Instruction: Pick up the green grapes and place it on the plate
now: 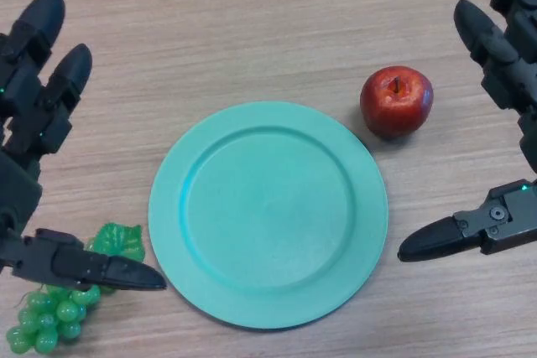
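A bunch of green grapes (52, 316) with a green leaf lies on the wooden table at the lower left, just left of the plate. The teal plate (268, 211) sits in the middle with nothing on it. My left hand (33, 115) is at the left edge, fingers straight and pointing away, its thumb (92, 267) stretched over the top of the grapes. It holds nothing. My right hand (503, 64) is at the right edge, open and empty, its thumb (461, 232) pointing toward the plate's right rim.
A red apple (397, 101) stands on the table just beyond the plate's upper right rim, between the plate and my right hand's fingers. The wooden table top stretches bare across the far side.
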You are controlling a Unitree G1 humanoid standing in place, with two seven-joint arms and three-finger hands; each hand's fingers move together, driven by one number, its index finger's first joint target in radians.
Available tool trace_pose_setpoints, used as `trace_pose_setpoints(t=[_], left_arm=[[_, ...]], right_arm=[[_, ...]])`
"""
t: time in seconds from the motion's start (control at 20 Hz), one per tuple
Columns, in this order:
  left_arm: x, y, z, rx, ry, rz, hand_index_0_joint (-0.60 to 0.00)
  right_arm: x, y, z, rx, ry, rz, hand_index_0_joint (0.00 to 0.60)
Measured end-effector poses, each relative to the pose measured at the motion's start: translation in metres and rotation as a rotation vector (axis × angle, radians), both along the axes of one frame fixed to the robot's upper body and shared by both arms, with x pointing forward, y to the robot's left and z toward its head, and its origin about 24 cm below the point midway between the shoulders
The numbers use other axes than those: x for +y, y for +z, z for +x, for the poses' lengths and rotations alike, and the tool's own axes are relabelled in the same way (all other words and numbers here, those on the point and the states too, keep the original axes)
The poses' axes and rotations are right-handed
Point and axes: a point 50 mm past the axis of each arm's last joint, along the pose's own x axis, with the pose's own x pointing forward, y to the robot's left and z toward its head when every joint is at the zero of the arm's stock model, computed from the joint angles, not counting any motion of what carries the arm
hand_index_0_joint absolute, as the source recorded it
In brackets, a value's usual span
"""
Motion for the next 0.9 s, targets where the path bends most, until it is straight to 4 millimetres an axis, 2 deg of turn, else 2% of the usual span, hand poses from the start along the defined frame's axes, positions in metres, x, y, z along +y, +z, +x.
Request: trace_pose_setpoints(t=[0.4, 0.5, 0.6, 0.65, 0.75, 0.9], left_arm=[[-0.001, -0.004, 0.0, 0.022, -0.005, 0.0, 0.0], [0.005, -0.008, 0.0, 0.006, 0.067, 0.07, 0.0], [0.016, -0.019, -0.004, -0.032, 0.168, 0.124, 0.0], [0.025, -0.032, -0.005, -0.022, 0.198, 0.131, 0.0], [0.045, -0.054, -0.007, 0.067, 0.271, 0.146, 0.0], [0.06, -0.077, -0.015, 0.122, 0.326, 0.195, 0.0]], right_arm=[[0.006, -0.002, 0.0, 0.004, 0.02, -0.015, 0.0], [0.008, -0.002, 0.0, 0.006, 0.017, -0.013, 0.0], [0.011, -0.003, 0.0, 0.003, 0.012, -0.017, 0.0], [0.013, -0.002, 0.001, 0.002, 0.02, -0.015, 0.0], [0.016, -0.001, 0.001, -0.008, 0.034, -0.004, 0.0], [0.02, -0.001, 0.001, -0.012, 0.026, 0.008, 0.0]])
